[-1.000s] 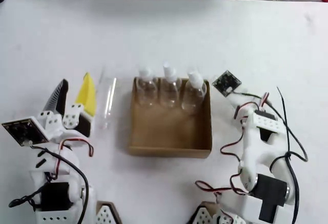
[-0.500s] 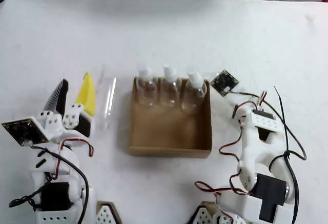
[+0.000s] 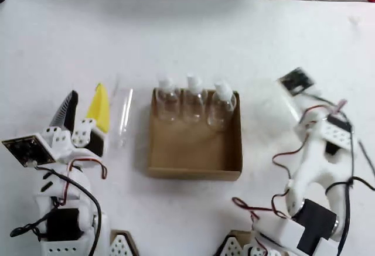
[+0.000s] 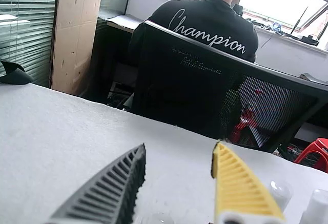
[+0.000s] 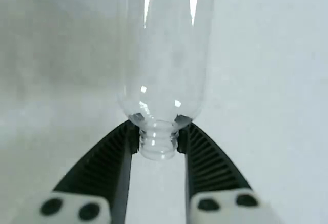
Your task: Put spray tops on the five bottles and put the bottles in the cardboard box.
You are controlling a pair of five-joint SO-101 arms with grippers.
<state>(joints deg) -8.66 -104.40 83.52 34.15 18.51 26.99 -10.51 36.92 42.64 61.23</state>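
The right end effector (image 5: 158, 131) pinches a clear bottle (image 5: 164, 55) by its threaded neck, one black finger (image 5: 110, 162) on each side. The neck is bare, and the body points away from the wrist over the white bench (image 3: 193, 33). In the high view the right arm (image 3: 322, 150) stands to the right of the box (image 3: 193, 147), apart from it.

Three capped bottles (image 3: 194, 98) stand upright in a row along the box's far wall, close beside one another.

The left end effector (image 3: 87, 89) sits left of the box with its black and yellow fingers spread wide and nothing between them. Between it and the box a loose bottle (image 3: 124, 115) lies on its side on the bench, seemingly uncapped, though it is too faint to be sure.
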